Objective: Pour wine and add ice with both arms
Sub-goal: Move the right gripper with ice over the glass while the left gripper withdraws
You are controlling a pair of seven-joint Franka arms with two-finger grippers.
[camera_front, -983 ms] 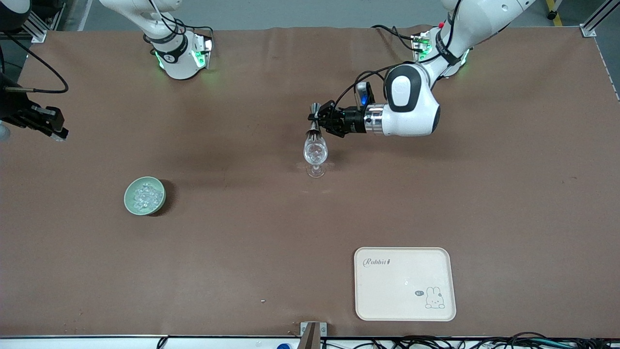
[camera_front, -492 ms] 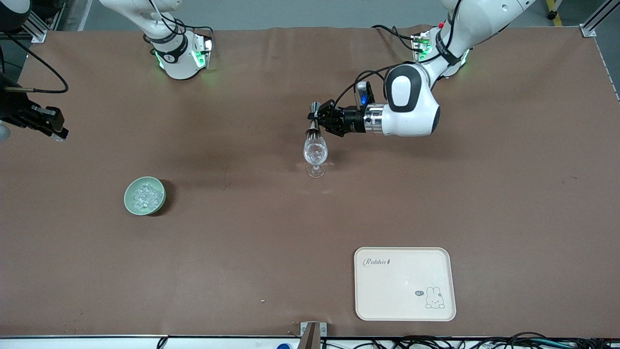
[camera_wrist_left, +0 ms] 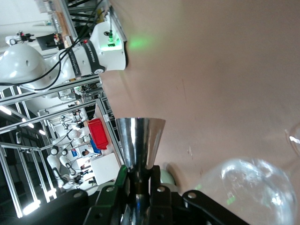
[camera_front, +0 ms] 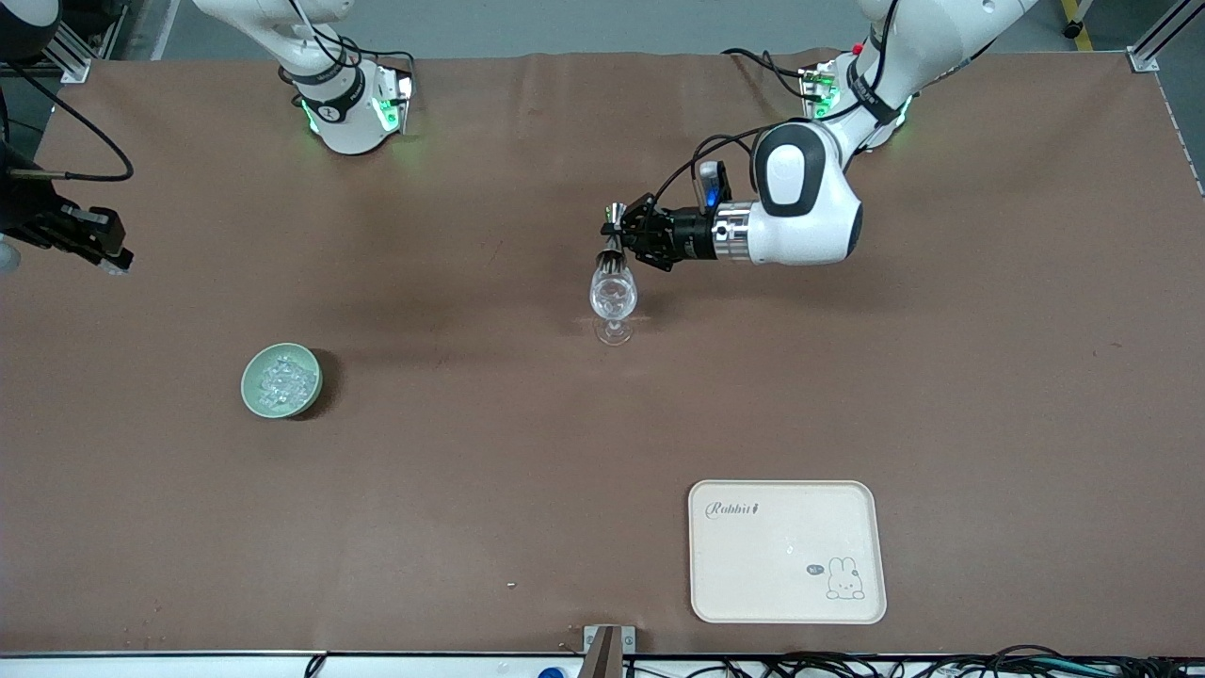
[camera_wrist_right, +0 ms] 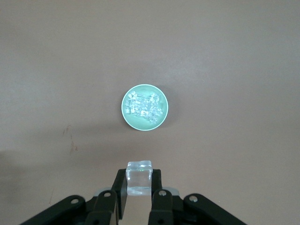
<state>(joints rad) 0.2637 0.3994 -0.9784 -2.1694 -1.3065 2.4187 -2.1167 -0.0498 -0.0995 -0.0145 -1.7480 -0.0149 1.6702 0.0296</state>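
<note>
Bare table between bowl [camera_front: 281, 379] and wine glass [camera_front: 613, 299]; left tool [camera_front: 617, 233] crowds the glass rim.

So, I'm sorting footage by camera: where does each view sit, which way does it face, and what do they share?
Front view: high across the table, facing the bases; both arms show, the left tool tipping a steel jigger over the wine glass.
Left wrist view: on the left wrist, looking along the tabletop; its tool grips the jigger; the right arm's base shows.
Right wrist view: on the right wrist, looking down; its tool clamps an ice cube above the green bowl.
Shared: jigger and glass; bowl.
</note>
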